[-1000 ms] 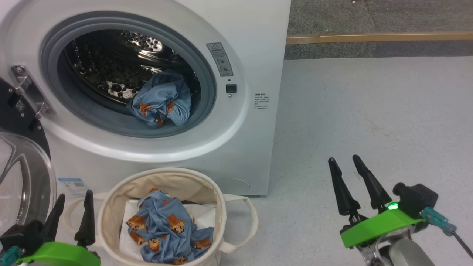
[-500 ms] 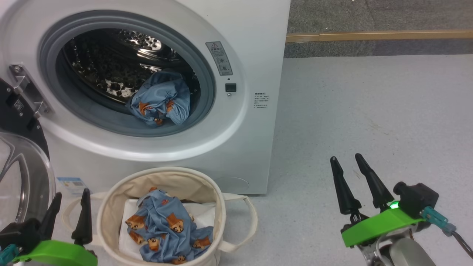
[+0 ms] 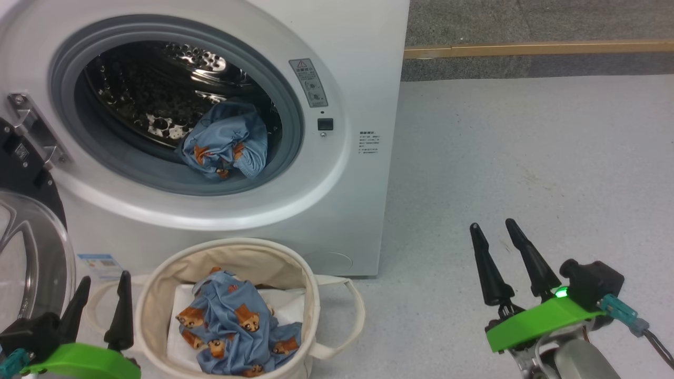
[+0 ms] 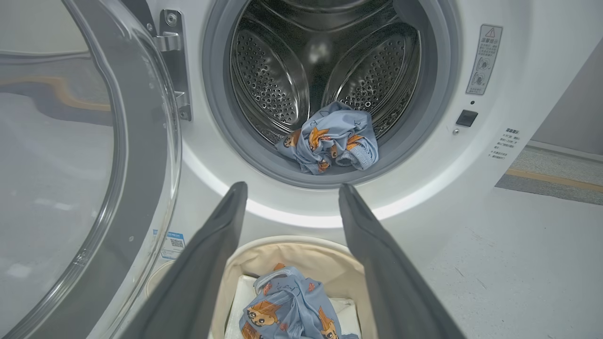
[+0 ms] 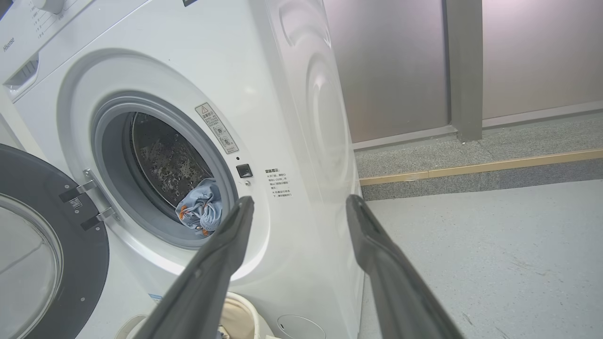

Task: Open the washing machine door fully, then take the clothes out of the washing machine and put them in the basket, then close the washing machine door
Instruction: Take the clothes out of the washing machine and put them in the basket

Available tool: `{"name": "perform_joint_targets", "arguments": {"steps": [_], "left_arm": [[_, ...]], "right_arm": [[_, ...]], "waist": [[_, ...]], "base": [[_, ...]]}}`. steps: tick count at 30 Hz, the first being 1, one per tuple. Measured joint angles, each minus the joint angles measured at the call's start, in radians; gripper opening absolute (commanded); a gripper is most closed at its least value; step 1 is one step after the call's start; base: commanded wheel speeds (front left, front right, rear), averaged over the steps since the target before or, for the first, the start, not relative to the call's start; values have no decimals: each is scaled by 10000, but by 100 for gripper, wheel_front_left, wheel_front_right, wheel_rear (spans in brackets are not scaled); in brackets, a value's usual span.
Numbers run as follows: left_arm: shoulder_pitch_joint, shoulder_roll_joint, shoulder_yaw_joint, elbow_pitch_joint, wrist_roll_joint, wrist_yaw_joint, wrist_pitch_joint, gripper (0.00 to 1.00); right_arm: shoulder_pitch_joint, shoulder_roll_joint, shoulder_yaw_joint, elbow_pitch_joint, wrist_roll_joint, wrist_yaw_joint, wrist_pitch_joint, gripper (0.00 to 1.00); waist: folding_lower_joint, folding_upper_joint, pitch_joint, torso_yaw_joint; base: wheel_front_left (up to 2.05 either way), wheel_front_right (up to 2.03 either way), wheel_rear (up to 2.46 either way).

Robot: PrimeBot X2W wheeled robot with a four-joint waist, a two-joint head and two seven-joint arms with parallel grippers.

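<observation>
Two light-blue garments printed with orange-brown figures are recorded. One, the garment in the drum [image 3: 224, 139], lies bunched at the near right of the opening, resting low against the grey drum seal [image 3: 131, 171] of the washing machine [image 3: 358, 79]. The other, the garment in the basket [image 3: 237, 329], lies crumpled on the white liner. The basket [image 3: 158, 284] stands on the floor [image 3: 526, 158] just in front of the washer, below the opening. The washing machine door [image 4: 141, 165] is swung wide to the left.

The left pincer [image 3: 105, 276] is seen at the near left, beside the basket's left handle, its fingers apart and nothing held. The right pincer [image 3: 492, 225] is held over the floor, well to the right of the washer, likewise spread and empty.

Handling assessment: the garment in the drum is judged soft, light and limp, with no stiffness to be relied on. It can be expected to drape and trail when lifted. Whether it is damp cannot be told. It is not judged fragile or slippery.

Recommended hold: the raised crest of the bunch, where several folds are stacked, so that more than one layer is pinched. A trailing edge could catch on the seal lip or miss the basket rim, so a lift clear of both is advised.
</observation>
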Motion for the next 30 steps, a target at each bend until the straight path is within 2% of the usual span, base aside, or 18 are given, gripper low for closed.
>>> {"name": "perform_joint_targets", "arguments": {"steps": [9,17,30], "left_arm": [[-110,48,-150,48,2,0,17,100],[-874,50,-504,171,2,-98,359,100],[-4980,58,-1743,1985,368,-600,1325,100]], "right_arm": [[0,0,-2,-2,-2,-2,0,100],[-1,2,2,-48,-2,0,0,100],[-448,134,-17,-445,-2,0,0,100]], "waist": [[0,0,87,-83],[0,0,365,-142],[0,0,1751,-445]], "base": [[0,0,0],[0,0,0],[0,0,0]]}}
